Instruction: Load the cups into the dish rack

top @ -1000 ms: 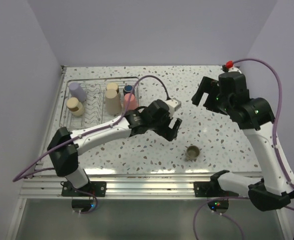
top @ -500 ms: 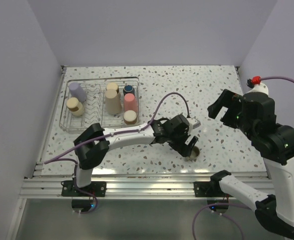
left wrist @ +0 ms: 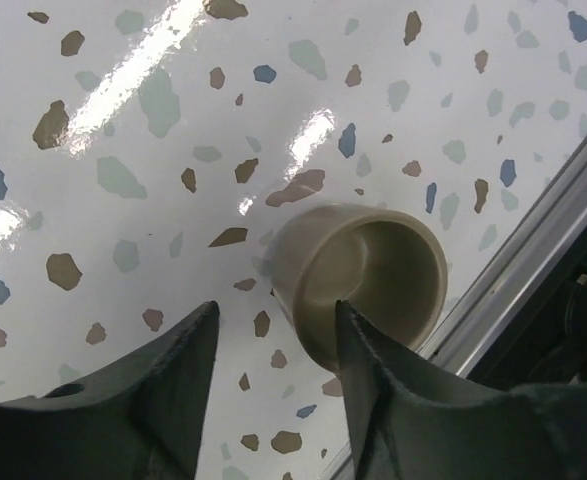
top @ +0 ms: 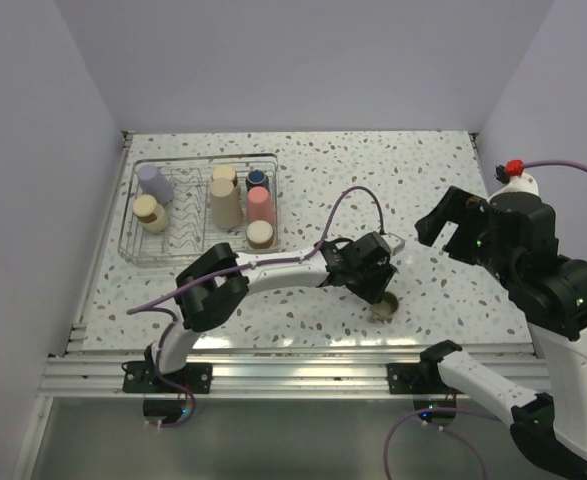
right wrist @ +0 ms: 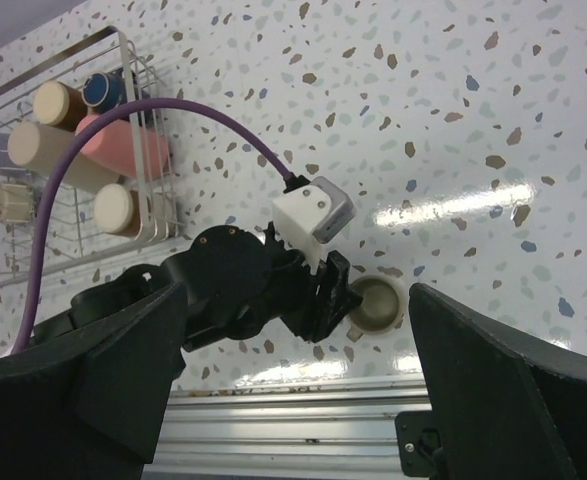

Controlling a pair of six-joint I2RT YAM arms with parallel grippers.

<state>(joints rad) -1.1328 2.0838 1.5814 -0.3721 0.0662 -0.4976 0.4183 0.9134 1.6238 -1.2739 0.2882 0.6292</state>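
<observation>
An olive-tan mug (top: 383,305) stands upright on the speckled table near the front edge. My left gripper (top: 377,289) is down at the mug. In the left wrist view the mug (left wrist: 365,272) has one finger over its mouth and the other finger outside its wall. The left gripper (left wrist: 275,310) is open, with bare table showing between the outer finger and the mug. The dish rack (top: 198,159) at the back left holds a lavender cup (top: 154,183), a pink cup (top: 261,204) and beige cups (top: 225,200). My right gripper (top: 455,224) hangs open above the table's right side.
A metal rail (top: 293,362) runs along the table's front edge just beyond the mug. The left arm's purple cable (right wrist: 213,125) arcs over the table between the rack (right wrist: 158,215) and the mug (right wrist: 376,303). Purple walls enclose the back and both sides.
My left arm has reached from beside the rack down to the mug, and its jaws have narrowed around the mug's rim. My right arm has drawn back to the right.
</observation>
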